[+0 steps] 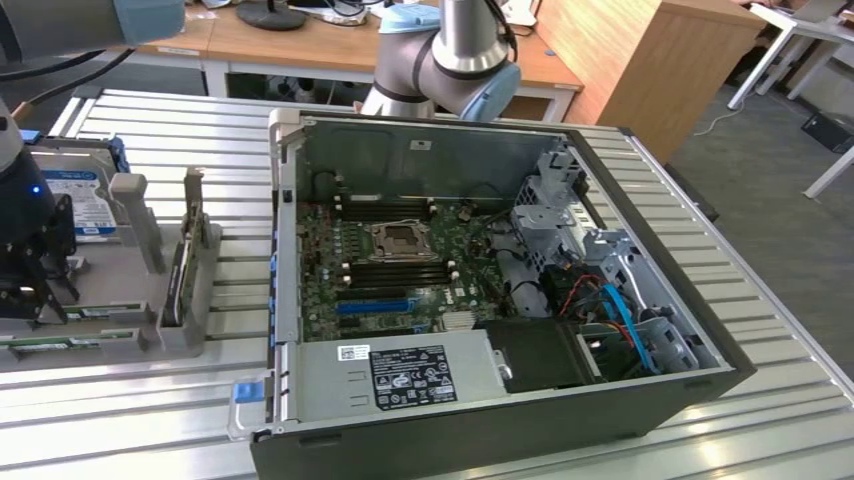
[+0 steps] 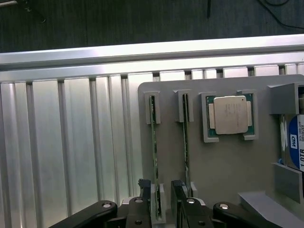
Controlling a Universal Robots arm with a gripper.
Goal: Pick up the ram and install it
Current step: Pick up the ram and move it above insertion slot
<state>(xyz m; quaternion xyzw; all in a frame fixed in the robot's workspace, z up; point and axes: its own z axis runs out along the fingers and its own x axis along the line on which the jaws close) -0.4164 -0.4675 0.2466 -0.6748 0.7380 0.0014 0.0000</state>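
Slatted table (image 2: 71,142) | tray (image 2: 223,166): 2 ram sticks (image 2: 153,142), 1 processor (image 2: 230,115) | tool (image 2: 160,205) wide, astride one

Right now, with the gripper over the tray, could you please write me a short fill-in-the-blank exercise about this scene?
1. The gripper, placed around the end of one ram stick, is ___.
2. The grey tray holds ___ ram sticks standing on edge in its slots.
3. The hard drive at the side of the tray has a ___ and white label.

Missing words: open; two; blue.
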